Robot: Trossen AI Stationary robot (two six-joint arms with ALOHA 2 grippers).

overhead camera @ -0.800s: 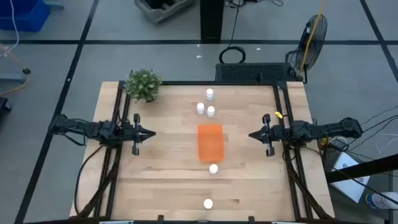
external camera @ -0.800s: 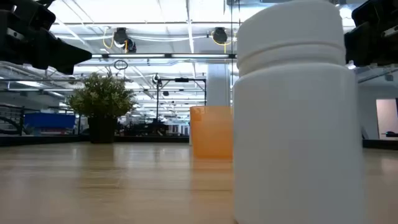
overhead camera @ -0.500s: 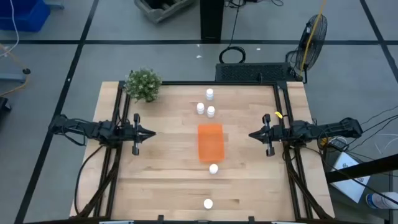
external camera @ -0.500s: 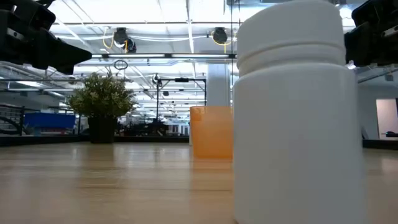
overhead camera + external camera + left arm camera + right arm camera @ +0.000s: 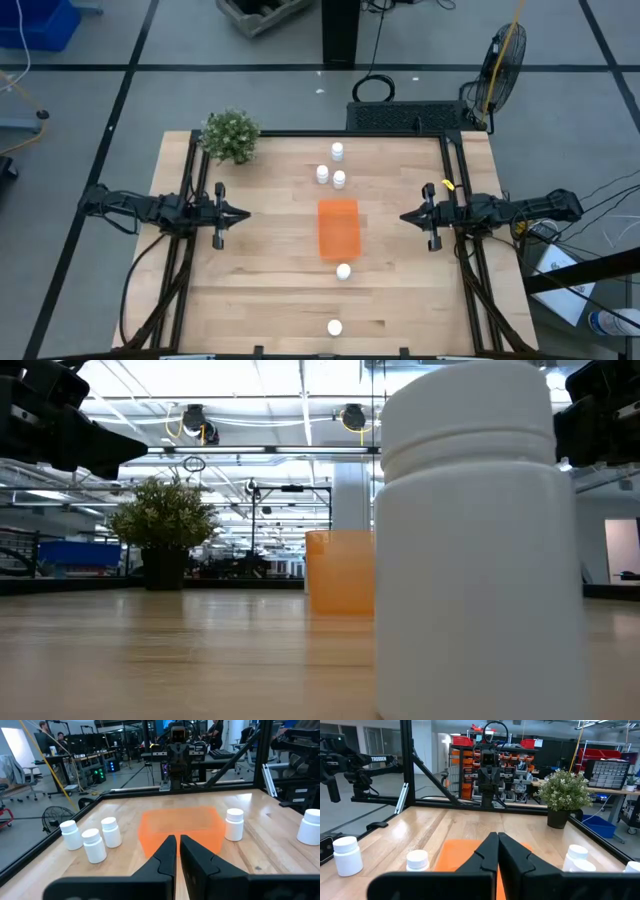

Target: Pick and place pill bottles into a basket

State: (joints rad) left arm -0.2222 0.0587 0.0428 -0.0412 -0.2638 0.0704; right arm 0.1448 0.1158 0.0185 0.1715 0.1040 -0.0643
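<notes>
The orange basket (image 5: 338, 229) lies flat on the middle of the table. Three white pill bottles (image 5: 322, 174) stand upright just beyond its far end. Another bottle (image 5: 343, 271) stands at its near end. One more bottle (image 5: 334, 327) stands by the table's front edge and fills the low view (image 5: 478, 540). My left gripper (image 5: 245, 213) hovers left of the basket, shut and empty, pointing level at it (image 5: 177, 842). My right gripper (image 5: 403, 216) hovers right of the basket, likewise shut and empty (image 5: 497, 840).
A green potted plant (image 5: 231, 136) stands at the table's far left corner. Black frame rails run along the table's left, right and far sides (image 5: 452, 170). Bare wood lies between each gripper and the basket and across the near half of the table.
</notes>
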